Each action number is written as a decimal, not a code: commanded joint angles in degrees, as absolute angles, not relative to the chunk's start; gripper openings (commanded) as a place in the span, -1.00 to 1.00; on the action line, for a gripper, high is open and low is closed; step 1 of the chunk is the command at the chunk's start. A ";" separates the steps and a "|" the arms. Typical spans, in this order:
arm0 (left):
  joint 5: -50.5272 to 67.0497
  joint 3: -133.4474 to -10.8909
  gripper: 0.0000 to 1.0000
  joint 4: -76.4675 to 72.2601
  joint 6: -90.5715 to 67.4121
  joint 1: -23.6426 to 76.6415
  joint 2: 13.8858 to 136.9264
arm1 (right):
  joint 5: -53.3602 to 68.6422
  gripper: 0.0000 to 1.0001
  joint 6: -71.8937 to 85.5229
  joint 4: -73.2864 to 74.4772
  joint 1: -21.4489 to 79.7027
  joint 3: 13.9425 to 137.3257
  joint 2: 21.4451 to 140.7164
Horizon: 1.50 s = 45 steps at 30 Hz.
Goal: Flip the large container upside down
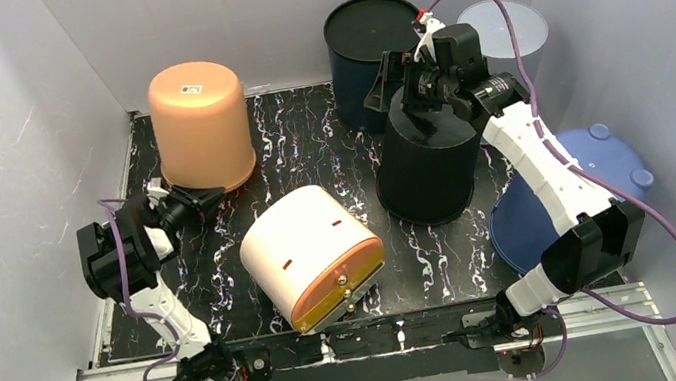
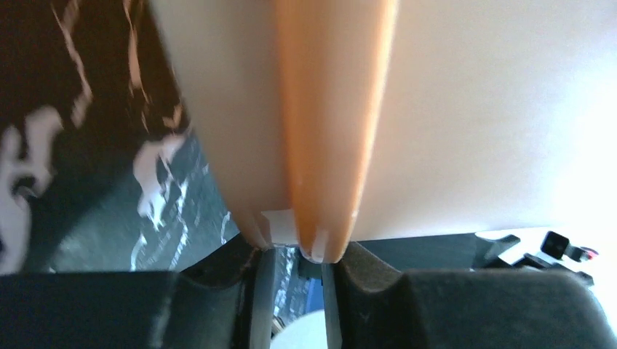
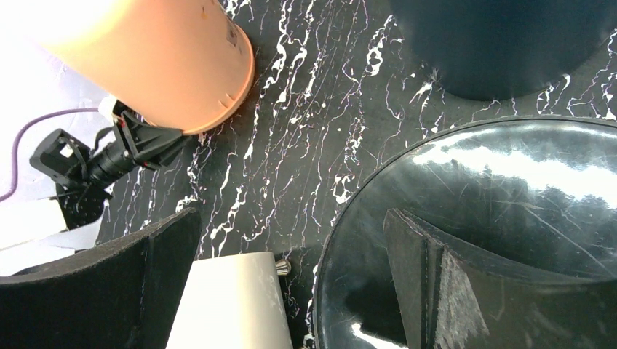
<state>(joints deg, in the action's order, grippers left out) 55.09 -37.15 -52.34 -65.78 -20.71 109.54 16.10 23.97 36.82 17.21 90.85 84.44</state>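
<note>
The large orange container [image 1: 201, 125] stands bottom-up at the back left of the marbled mat, label on top. My left gripper [image 1: 198, 196] is at its lower front rim. In the left wrist view the orange rim [image 2: 335, 109] runs down into the narrow gap of the left gripper [image 2: 295, 254], and the jaws pinch its edge. The right wrist view shows the same orange container [image 3: 160, 58] with those fingers at its rim. My right gripper [image 1: 401, 95] hangs wide open over the flat top of a black container [image 1: 427, 172], holding nothing; one of its fingers [image 3: 436, 283] is above the glossy black top [image 3: 509, 189].
A white container with an orange rim [image 1: 307, 246] lies on its side at the front middle. A navy container [image 1: 363, 45] stands at the back. A blue container stands at the right, and a translucent container [image 1: 503, 24] sits behind. White walls close in on three sides.
</note>
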 commanded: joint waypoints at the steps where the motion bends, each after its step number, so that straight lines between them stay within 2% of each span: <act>1: 46.85 -43.40 -0.42 -36.47 -57.75 -22.72 108.41 | 14.86 0.96 23.20 37.28 17.58 89.35 82.91; 3: 43.53 -45.33 0.14 -26.84 -52.65 -22.92 105.68 | 14.71 0.96 22.95 37.43 17.58 89.36 82.82; 4: 40.54 -46.18 0.34 -22.66 -50.01 -22.90 103.86 | 14.49 0.96 22.73 37.58 17.58 89.38 82.91; 8: 37.45 -48.22 0.95 -12.87 -43.53 -22.94 98.61 | 12.98 0.96 22.59 37.77 17.58 89.47 83.21; 14: 32.87 -50.18 0.97 3.30 -33.83 -22.95 89.46 | 14.30 0.96 23.34 36.18 17.58 89.04 83.89; 20: 34.32 -47.74 0.97 15.04 -27.52 -21.73 75.67 | 13.01 0.96 22.98 35.75 17.58 87.75 82.86; 23: 36.09 -50.00 0.97 21.16 -23.69 -17.48 70.50 | 12.16 0.96 21.86 36.63 17.58 87.43 83.43; 27: 27.11 -59.87 0.97 29.96 -21.57 -6.87 65.91 | 9.63 0.96 20.15 40.05 17.58 92.07 85.41; 31: 24.88 -76.60 0.97 32.68 -22.40 -3.76 69.73 | 7.93 0.96 18.04 43.65 17.58 101.99 84.54; 35: 24.79 -84.83 0.97 26.42 -22.88 -2.17 72.30 | 7.91 0.96 19.07 39.63 17.58 107.83 80.53; 39: 25.49 -91.25 0.97 20.68 -22.97 -1.17 73.93 | 4.36 0.96 20.55 18.68 17.60 94.11 67.63; 45: 24.54 -96.17 0.97 20.68 -22.01 -1.10 75.40 | -1.32 0.96 21.67 10.49 17.58 86.09 62.11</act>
<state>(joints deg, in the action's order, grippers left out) 24.69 -92.01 23.07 -22.98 -1.37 75.92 3.75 20.71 22.33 17.52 88.68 63.46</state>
